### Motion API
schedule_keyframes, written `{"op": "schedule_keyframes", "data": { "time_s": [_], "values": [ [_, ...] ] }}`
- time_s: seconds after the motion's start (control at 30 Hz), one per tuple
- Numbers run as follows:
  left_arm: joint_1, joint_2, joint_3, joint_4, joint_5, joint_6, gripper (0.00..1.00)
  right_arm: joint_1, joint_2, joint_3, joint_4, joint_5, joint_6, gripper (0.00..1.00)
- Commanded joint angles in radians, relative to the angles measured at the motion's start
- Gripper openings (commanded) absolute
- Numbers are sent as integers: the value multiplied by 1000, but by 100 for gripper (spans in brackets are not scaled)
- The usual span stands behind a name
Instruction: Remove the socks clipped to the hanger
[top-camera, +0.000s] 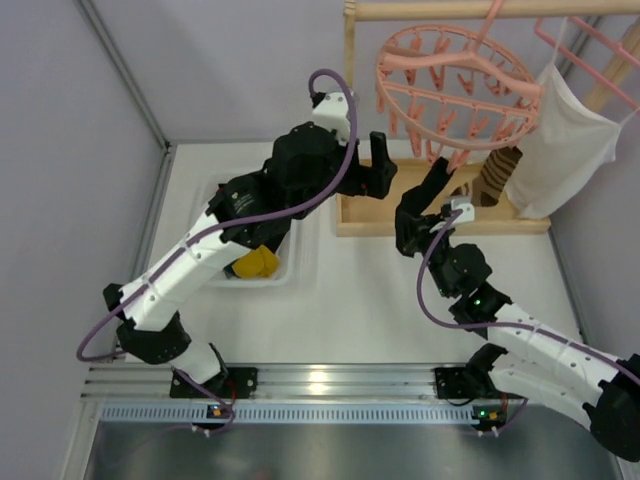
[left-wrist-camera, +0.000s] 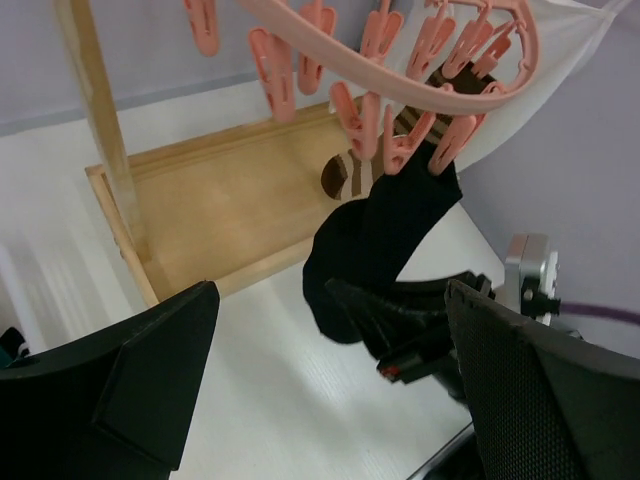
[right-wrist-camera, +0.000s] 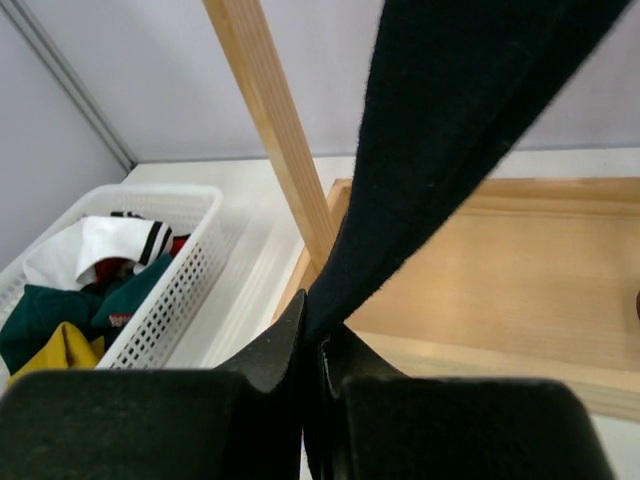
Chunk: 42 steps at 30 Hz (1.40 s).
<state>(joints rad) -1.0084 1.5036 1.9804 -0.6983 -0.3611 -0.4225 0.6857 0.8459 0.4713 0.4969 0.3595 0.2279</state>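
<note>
The round pink ring hanger (top-camera: 455, 85) with its pegs hangs from a wooden rail at the back. A black sock (left-wrist-camera: 385, 235) hangs from one of its pegs (left-wrist-camera: 440, 155). My right gripper (top-camera: 432, 198) is shut on the sock's lower end, and the right wrist view (right-wrist-camera: 320, 345) shows the fabric (right-wrist-camera: 450, 150) pinched between the jaws. A brown striped sock (top-camera: 497, 175) hangs behind it, still clipped. My left gripper (top-camera: 378, 165) is open and empty, just left of the black sock, and in the left wrist view (left-wrist-camera: 330, 320) its fingers (left-wrist-camera: 150, 380) stand wide apart.
A white basket (top-camera: 285, 268) at the left holds loose socks: yellow (top-camera: 255, 262), teal (right-wrist-camera: 40, 320) and white with black stripes (right-wrist-camera: 110, 245). The wooden stand has a tray base (top-camera: 380, 222) and a post (right-wrist-camera: 275, 130). A large white garment (top-camera: 565, 150) hangs at the right.
</note>
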Motion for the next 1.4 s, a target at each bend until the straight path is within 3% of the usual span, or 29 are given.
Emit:
{"op": "schedule_keyframes", "data": {
  "time_s": [0.0, 0.27, 0.6, 0.77, 1.1, 1.37],
  "values": [
    [-7, 67, 148, 25, -39, 56, 98, 80, 38, 39, 51, 130, -7, 0],
    [-13, 253, 382, 25, -90, 174, 98, 195, 182, 108, 86, 249, -74, 0],
    [-16, 426, 478, 25, -142, 287, 99, 337, 354, 220, 169, 437, -211, 0],
    [-24, 440, 498, 26, -165, 332, 98, 356, 433, 272, 187, 432, -265, 0],
    [-52, 526, 551, 26, -421, 507, 98, 387, 571, 405, 161, 423, -348, 0],
    [-48, 601, 600, 34, -438, 571, 92, 405, 607, 451, 135, 420, -368, 0]
  ]
}}
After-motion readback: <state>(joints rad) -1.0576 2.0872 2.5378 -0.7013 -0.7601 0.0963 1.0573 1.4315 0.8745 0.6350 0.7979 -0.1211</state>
